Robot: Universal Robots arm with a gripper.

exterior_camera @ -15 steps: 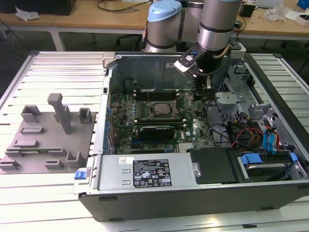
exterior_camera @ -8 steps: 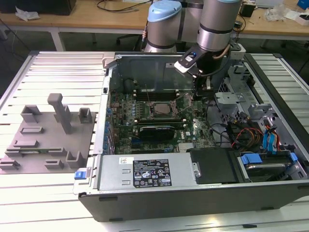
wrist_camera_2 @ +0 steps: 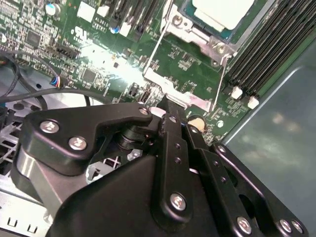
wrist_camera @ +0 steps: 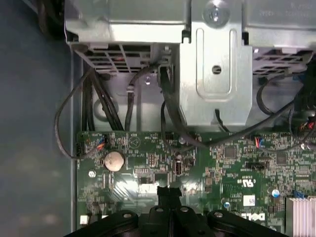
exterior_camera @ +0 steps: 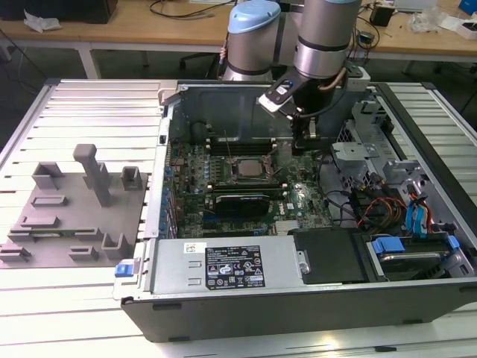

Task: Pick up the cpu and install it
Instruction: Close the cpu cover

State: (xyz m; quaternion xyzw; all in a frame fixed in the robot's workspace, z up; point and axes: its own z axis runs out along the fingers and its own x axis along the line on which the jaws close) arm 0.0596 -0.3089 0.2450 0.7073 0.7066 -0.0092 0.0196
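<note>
Gripper (wrist_camera: 168, 191) jaws look shut, nothing held, low over mobo (wrist_camera: 237, 163) beside socket (wrist_camera_2: 197, 37); cpu (exterior_camera: 246, 168) lying in socket.

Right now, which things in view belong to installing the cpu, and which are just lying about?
Job: cpu, sitting within the socket frame; gripper, above the motherboard.
Lying about: grey fixture block, power supply, expansion card, drive cables.
</note>
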